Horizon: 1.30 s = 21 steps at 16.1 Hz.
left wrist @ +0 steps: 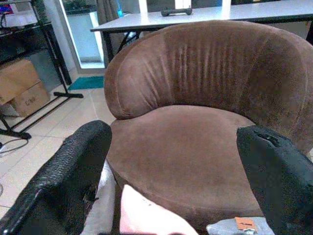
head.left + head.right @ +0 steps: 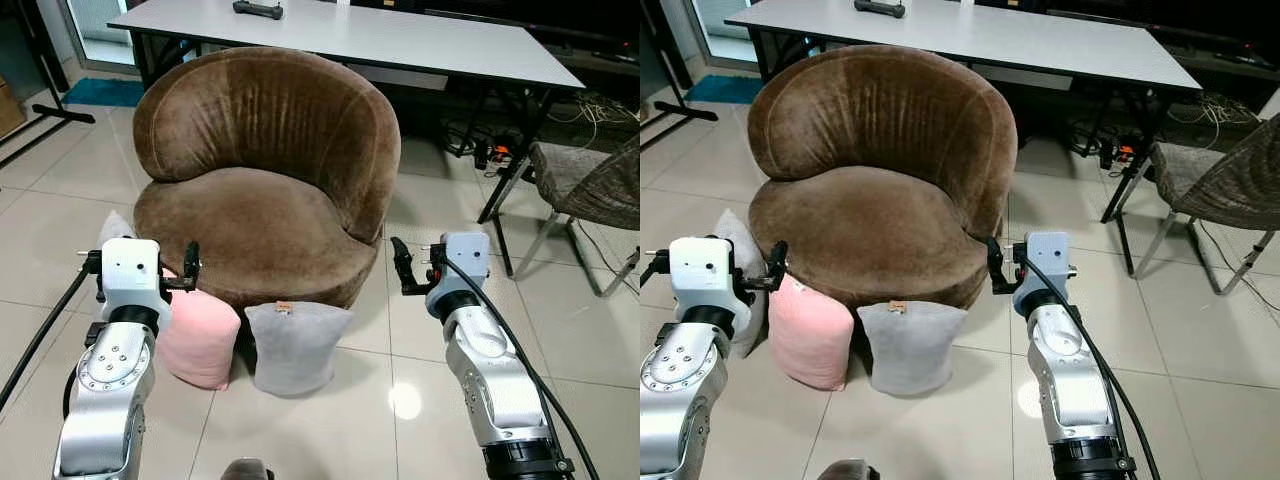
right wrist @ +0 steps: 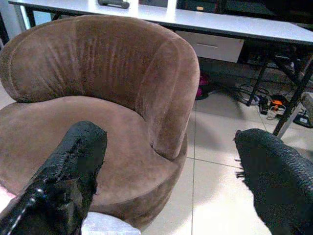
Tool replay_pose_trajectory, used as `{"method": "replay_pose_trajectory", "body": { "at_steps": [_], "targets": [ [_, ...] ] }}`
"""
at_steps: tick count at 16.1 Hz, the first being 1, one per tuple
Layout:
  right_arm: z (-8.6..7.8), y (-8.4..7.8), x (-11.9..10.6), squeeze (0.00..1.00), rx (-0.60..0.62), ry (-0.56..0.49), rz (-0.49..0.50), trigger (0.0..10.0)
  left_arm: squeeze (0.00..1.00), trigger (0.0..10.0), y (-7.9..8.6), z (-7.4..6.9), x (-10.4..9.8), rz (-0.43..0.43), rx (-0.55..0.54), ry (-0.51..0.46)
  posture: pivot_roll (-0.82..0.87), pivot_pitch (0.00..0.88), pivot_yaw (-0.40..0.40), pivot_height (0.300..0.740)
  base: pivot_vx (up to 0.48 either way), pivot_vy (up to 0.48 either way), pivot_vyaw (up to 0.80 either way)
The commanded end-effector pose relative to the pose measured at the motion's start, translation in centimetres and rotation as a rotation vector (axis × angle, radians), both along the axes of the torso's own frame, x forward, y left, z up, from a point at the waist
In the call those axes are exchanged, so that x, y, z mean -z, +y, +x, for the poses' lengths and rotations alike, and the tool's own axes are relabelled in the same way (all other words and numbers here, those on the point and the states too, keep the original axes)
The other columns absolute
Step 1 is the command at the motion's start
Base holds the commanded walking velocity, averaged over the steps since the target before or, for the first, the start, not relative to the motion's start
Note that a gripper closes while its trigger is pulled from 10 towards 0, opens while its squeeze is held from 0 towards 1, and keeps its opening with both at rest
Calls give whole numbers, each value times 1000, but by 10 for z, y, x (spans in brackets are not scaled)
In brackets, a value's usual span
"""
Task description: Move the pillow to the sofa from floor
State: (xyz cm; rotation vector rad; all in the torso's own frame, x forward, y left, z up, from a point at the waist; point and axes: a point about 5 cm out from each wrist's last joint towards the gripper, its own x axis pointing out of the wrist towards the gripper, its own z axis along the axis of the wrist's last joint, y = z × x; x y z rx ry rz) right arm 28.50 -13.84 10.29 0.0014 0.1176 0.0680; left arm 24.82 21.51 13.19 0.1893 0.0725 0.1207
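Pillows lean against the front base of the sofa on the tiled floor: in the left eye view a pink pillow [image 2: 200, 340], soft and rounded, stands upright just beside a grey pillow [image 2: 295, 345] of squarish shape with a small orange tag at its top edge. A third, pale grey pillow [image 2: 115, 226] peeks out behind the left arm's wrist housing. The sofa [image 2: 265, 175] is a round tub chair in brown velvety fabric, with a curved ribbed back and a flat circular seat. The left gripper [image 2: 190, 266] hangs above the pink pillow; the right gripper [image 2: 402, 266] hovers by the sofa's right side over glossy pale tiles.

In the right eye view a white table [image 2: 970, 35] stands behind the sofa with a dark controller [image 2: 880, 8] on it, and a woven metal-legged chair [image 2: 1215, 190] sits to the right.

In the left wrist view the two textured black fingers [image 1: 73, 176] stand wide apart, framing the seat, with the pink pillow's top and the grey pillow's tag low between them. Cardboard boxes [image 1: 22, 85] rest on the floor beyond.

In the right wrist view the fingers [image 3: 68, 176] are likewise spread well apart, one over the seat edge, the other over bare tile; cables [image 3: 266, 100] lie tangled under the table.
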Motion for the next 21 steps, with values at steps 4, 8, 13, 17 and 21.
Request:
{"method": "replay_pose_trajectory", "body": {
  "at_steps": [4,8,13,17,21],
  "targets": [
    [1,-14,-5,0,98,-18,4,10000,0,10000,-1,1,-6,1,23,-41,136,0,-73,740,0,0,0],
    [0,-15,-4,0,114,-20,42,10000,0,10000,0,3,-10,8,31,-61,136,0,-72,740,252,0,0],
    [0,-18,-3,0,148,-24,40,10000,0,10000,0,4,-10,7,43,-69,137,0,-70,740,306,0,0],
    [0,-17,-3,0,148,-16,76,10000,0,10000,-1,4,-9,8,43,-72,143,0,-77,740,326,0,0],
    [2,-14,-5,0,111,-36,27,10000,0,10000,-2,3,-8,9,43,-73,147,0,-86,740,330,0,200]
  ]
}}
